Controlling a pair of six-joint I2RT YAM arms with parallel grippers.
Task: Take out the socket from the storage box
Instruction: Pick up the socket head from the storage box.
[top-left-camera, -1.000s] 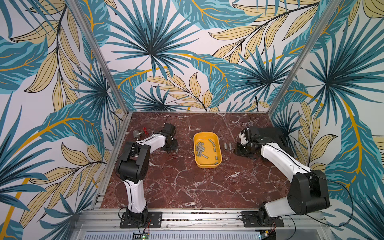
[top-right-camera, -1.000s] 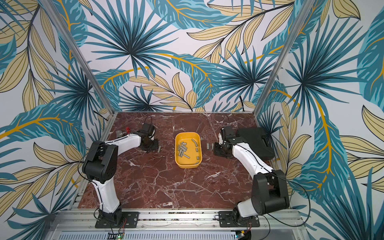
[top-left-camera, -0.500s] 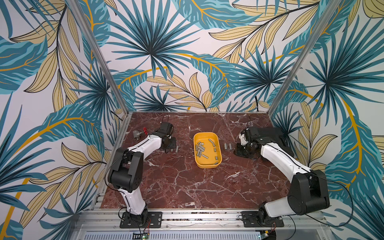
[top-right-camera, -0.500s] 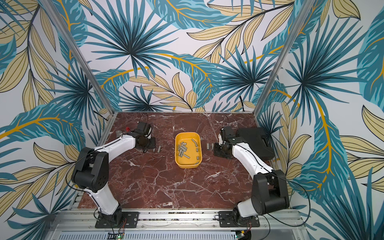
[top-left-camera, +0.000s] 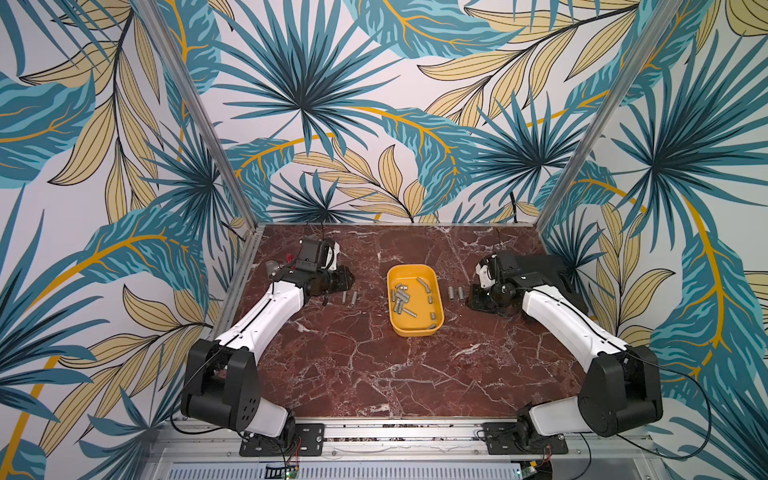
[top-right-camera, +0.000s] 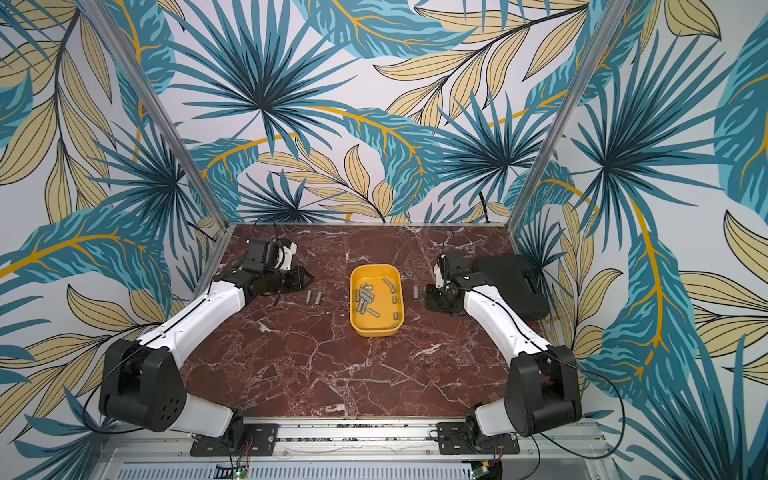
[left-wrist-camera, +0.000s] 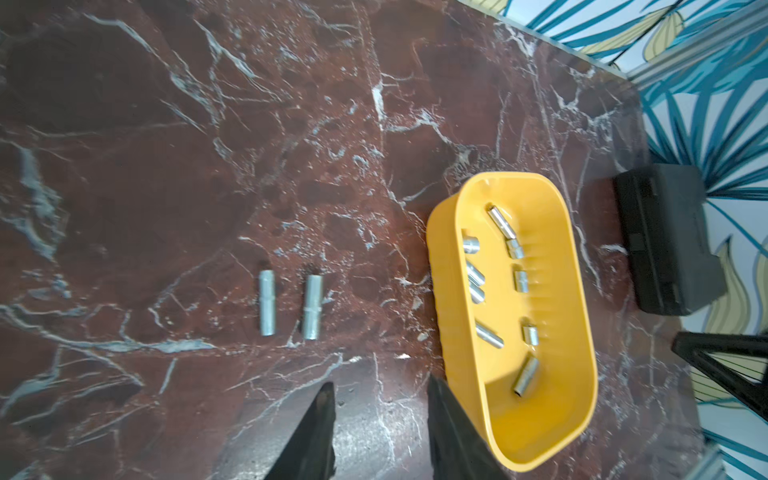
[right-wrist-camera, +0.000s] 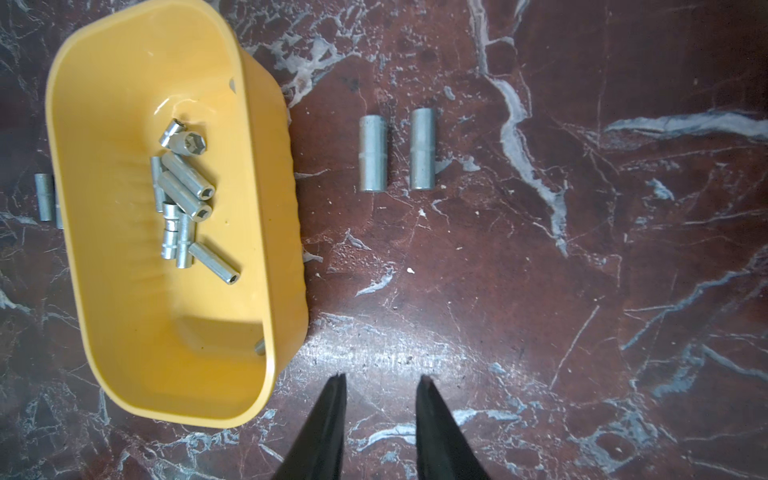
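Sockets: steel cyls in yellow storage box; L fingers, R fingers narrow, empty.

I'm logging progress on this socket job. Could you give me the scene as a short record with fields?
storage box: yellow tray, mid-table, upright
loose sockets: several, inside the box
left pair: two sockets on the table, side by side, on the left arm's side of the box
right pair: two sockets, side by side, on the right arm's side
left claw: open, empty, near the left pair
right claw: open, empty, near the right pair
black case: closed, beside the right arm
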